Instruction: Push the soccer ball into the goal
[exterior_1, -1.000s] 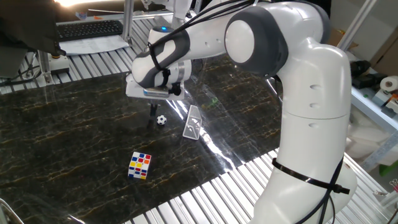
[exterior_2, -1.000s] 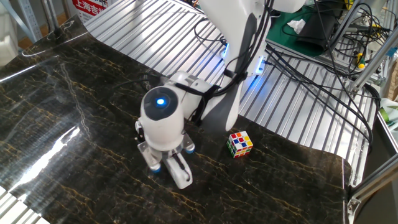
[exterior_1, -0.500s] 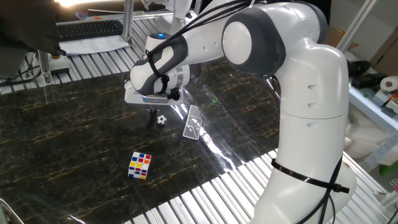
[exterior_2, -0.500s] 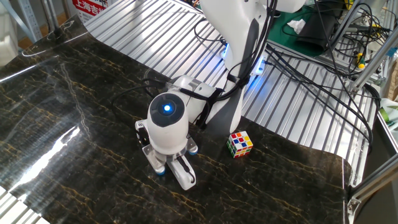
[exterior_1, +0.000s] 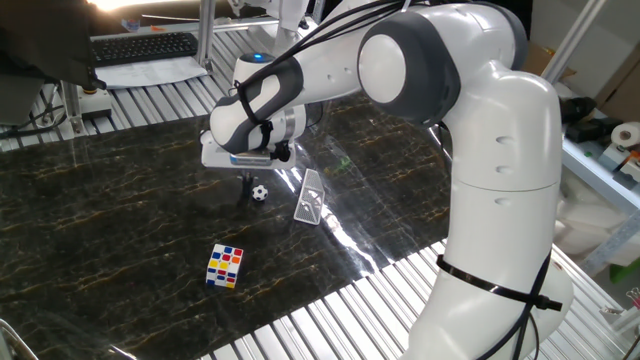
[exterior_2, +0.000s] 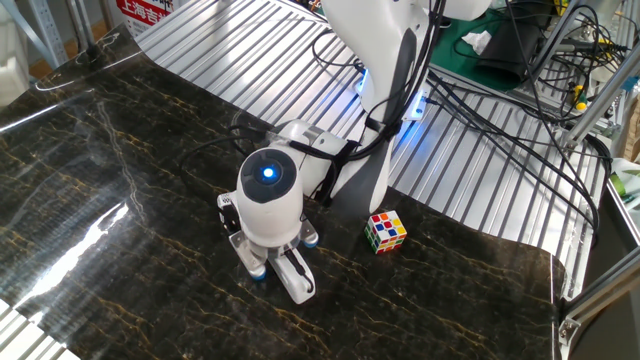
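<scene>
Hand low over the dark marble counter, fingertips just beside the soccer ball; its fingers are pressed together. Ball sits on the counter, near the goal, which is tilted just to the ball's right. Puzzle cube well apart, nearer the counter's front edge. In the other fixed view the arm hides ball and goal; cube visible.

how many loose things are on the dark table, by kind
soccer ball: 1
goal: 1
puzzle cube: 1
total: 3
</scene>
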